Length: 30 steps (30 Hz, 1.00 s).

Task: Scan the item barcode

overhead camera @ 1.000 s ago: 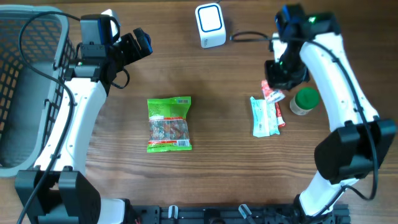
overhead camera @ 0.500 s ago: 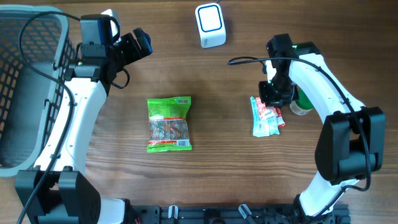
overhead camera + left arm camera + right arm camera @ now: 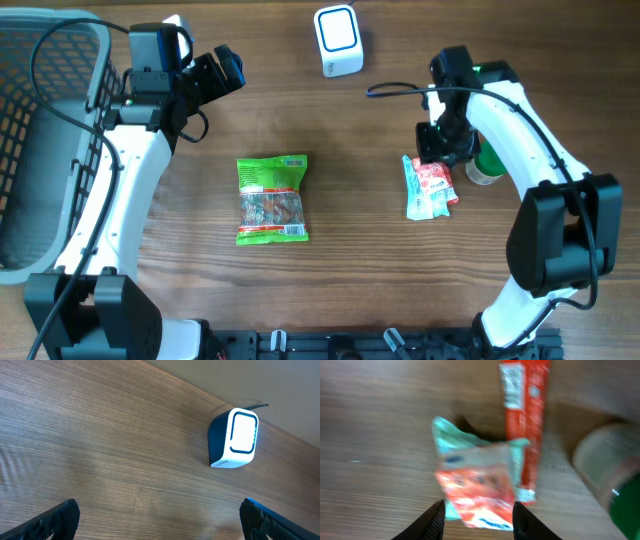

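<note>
The right hand [image 3: 477, 522] hangs low over a small pile of packets in the right middle of the overhead view. Its fingers stand apart and grip nothing. Between them in the wrist view, at the lower centre of the frame, lies a small red-orange packet [image 3: 476, 491]. The picture is too blurred to tell whether the pads touch it.

That packet has just been set down and let go. It rests on a teal packet [image 3: 451, 440], with a red stick packet [image 3: 525, 425] just beside it and a green-lidded jar [image 3: 607, 477] at the right edge.

To do this step well, I'd open the fingers fully and leave the red-orange packet lying on the teal one. I'd then lift straight up, clear of the jar. The barcode can't be made out here, but the printed face needs no turning now toward the window of the scanner [image 3: 338, 40], well apart at the upper centre.

The left hand [image 3: 222, 70] is wide open and empty in the upper left, near the basket [image 3: 95, 45]. A green snack bag [image 3: 272, 198] lies mid-table.
</note>
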Tool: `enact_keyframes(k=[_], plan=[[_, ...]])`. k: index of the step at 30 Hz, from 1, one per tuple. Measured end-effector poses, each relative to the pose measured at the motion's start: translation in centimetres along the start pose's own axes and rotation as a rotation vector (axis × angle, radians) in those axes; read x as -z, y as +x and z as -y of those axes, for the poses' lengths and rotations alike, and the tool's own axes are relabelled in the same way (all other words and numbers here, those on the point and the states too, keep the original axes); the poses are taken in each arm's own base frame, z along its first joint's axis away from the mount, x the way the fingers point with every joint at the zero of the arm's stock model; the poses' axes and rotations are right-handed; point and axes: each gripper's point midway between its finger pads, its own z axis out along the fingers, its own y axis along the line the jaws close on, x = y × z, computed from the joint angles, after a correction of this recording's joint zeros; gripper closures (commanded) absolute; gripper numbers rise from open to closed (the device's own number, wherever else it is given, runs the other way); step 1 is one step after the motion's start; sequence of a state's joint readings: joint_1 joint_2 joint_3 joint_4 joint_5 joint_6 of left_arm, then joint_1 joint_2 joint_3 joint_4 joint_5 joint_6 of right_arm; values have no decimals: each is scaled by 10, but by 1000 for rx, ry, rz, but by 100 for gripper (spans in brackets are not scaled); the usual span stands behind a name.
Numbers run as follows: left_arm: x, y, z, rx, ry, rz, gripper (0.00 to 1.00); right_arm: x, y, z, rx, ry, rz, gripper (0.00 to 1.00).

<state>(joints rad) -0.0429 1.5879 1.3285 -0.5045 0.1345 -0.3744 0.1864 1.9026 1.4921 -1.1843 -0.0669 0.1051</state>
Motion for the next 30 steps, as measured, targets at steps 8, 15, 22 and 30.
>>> enact_keyframes(k=[8, 15, 22, 30], plan=[[0, 0, 0, 0, 0, 0, 0, 8, -18, -87, 122, -303, 93, 46], [0, 0, 0, 0, 0, 0, 0, -5, -4, -166, 320, -408, 138, 43], [0, -13, 6, -7, 25, 52, 0, -9, 6, -186, 351, -427, 131, 43], [7, 59, -23, 37, -97, -245, 0, -10, 10, -185, 346, -425, 110, 38]])
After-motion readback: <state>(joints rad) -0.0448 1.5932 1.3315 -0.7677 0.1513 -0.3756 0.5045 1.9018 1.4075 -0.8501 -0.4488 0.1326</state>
